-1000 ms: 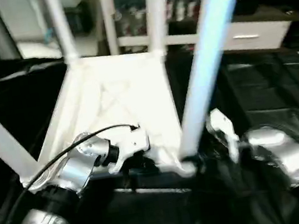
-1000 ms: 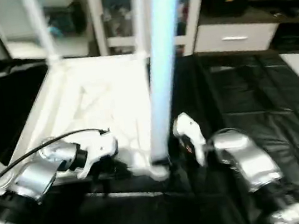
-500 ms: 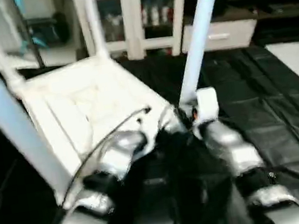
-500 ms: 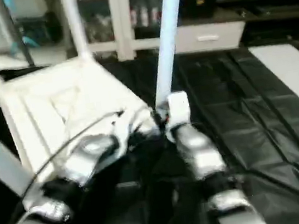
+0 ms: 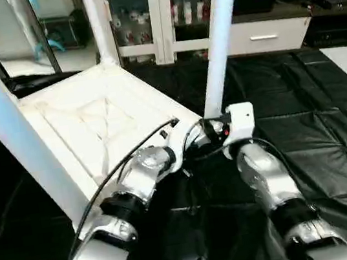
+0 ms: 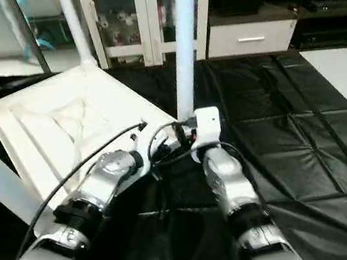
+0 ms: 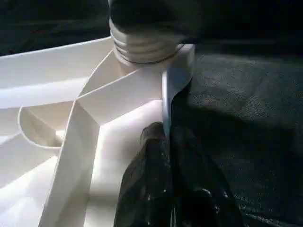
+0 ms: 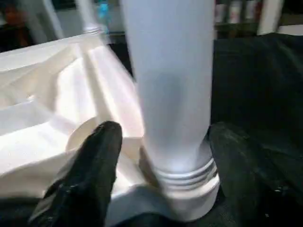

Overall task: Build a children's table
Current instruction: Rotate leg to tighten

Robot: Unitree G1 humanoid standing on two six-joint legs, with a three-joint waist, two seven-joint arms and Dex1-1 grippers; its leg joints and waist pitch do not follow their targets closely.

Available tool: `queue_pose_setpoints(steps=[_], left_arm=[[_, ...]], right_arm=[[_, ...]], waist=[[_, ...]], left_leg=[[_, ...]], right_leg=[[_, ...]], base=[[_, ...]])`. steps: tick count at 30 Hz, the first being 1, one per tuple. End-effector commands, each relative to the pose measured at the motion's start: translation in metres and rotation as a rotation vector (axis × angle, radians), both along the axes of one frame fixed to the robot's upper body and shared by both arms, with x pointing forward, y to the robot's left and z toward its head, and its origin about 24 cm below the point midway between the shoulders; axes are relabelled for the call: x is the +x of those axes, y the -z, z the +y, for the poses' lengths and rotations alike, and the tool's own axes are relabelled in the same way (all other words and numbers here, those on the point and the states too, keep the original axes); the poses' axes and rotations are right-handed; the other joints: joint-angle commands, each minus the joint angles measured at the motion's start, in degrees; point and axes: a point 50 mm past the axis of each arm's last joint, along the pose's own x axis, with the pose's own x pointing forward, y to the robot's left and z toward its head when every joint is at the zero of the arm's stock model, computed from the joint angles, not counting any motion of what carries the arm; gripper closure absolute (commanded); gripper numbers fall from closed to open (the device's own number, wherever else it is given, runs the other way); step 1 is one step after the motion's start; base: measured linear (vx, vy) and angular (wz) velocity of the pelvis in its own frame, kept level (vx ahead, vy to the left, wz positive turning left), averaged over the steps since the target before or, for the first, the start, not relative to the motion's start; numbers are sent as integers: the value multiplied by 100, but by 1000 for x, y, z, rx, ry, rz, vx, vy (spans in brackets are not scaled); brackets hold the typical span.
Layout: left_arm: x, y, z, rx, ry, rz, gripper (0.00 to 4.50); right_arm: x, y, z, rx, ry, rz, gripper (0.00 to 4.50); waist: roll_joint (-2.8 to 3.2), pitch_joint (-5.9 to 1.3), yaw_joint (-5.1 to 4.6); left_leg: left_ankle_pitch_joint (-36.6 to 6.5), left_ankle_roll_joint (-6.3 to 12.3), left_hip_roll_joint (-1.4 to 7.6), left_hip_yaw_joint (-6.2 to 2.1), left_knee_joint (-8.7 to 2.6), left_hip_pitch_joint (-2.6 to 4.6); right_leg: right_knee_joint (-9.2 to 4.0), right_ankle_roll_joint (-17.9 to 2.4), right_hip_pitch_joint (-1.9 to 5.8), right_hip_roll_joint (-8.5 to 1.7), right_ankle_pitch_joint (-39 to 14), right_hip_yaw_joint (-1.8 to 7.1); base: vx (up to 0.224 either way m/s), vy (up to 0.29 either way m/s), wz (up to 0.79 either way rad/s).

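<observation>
Four white legs (image 5: pixel 218 38) stand upright on the upturned table (image 5: pixel 94 125).

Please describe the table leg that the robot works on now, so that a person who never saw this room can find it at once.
Find the white table top, lying upside down on the black floor mat with its legs pointing up. Go to its right-hand corner, where both silver forearms meet. The leg rising there is the one: unlike the other legs, it stands between the open fingers of the right tool, while the left tool pinches the rim beside it.
</observation>
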Motion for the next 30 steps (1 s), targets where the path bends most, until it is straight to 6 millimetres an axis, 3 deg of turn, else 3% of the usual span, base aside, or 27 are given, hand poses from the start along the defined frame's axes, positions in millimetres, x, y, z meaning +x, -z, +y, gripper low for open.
queue_pose_setpoints(steps=[1, 6, 9, 10, 13, 16, 20, 26, 27, 30], left_arm=[[-4, 5, 3, -20, 31, 3, 450], [-16, 9, 23, 19, 225, 97, 450], [-24, 9, 29, 19, 327, 140, 450], [-33, 9, 34, 26, 460, 166, 450], [-48, 8, 40, 16, 615, 232, 450], [-54, 8, 46, 39, 665, 305, 450], [-61, 6, 47, 36, 724, 358, 450], [-67, 3, 46, 38, 773, 387, 450], [-67, 2, 46, 36, 777, 391, 450], [-69, 2, 45, 39, 778, 395, 450]], right_arm=[[1, -10, 3, 9, -53, -45, 116], [-14, -21, -42, -102, -273, -59, 65], [-22, -25, -51, -141, -373, -57, 43], [-31, -27, -58, -171, -482, -43, 31], [-43, -29, -65, -192, -621, -11, 16], [-55, -31, -70, -190, -748, 41, 4], [-67, -31, -70, -203, -885, 111, 4], [-73, -28, -63, -217, -1012, 175, 4], [-73, -27, -62, -218, -1023, 184, 32], [-73, -26, -60, -231, -1045, 195, 57]], waist=[[-61, -250, 38], [-29, -250, 131], [1, -267, 166], [9, -273, 180], [25, -297, 199], [38, -296, 251], [-5, -287, 288], [-18, -267, 307], [-31, -264, 313], [-34, -273, 316]], left_leg=[[-1512, 270, 234, -52, -431, 0], [-1268, 381, 271, -16, -421, 19], [-1094, 418, 281, 4, -400, 21], [-1047, 436, 280, -6, -400, 26], [-848, 532, 304, 4, -380, 32], [-771, 626, 319, 47, -358, 102], [-873, 551, 322, 58, -367, 79], [-1021, 428, 319, 72, -373, 93], [-1021, 409, 319, 75, -375, 92], [-974, 384, 316, 75, -369, 93]], right_leg=[[-564, -964, 213, -380, -1677, 311], [-547, -992, 239, -373, -1441, 323], [-495, -1151, 238, -370, -990, 322], [-471, -1205, 244, -365, -831, 317], [-390, -1389, 274, -354, -211, 318], [-355, -1586, 230, -328, 193, 322], [-353, -1548, 263, -356, -96, 327], [-406, -1404, 229, -376, -642, 360], [-406, -1386, 228, -372, -698, 366], [-391, -1377, 226, -368, -663, 371]], base=[[0, 0, 0], [0, 0, 0], [0, 0, 0], [0, 0, 0], [0, 0, 0], [0, 0, 0], [0, 0, 0], [0, 0, 0], [0, 0, 0], [0, 0, 0]])
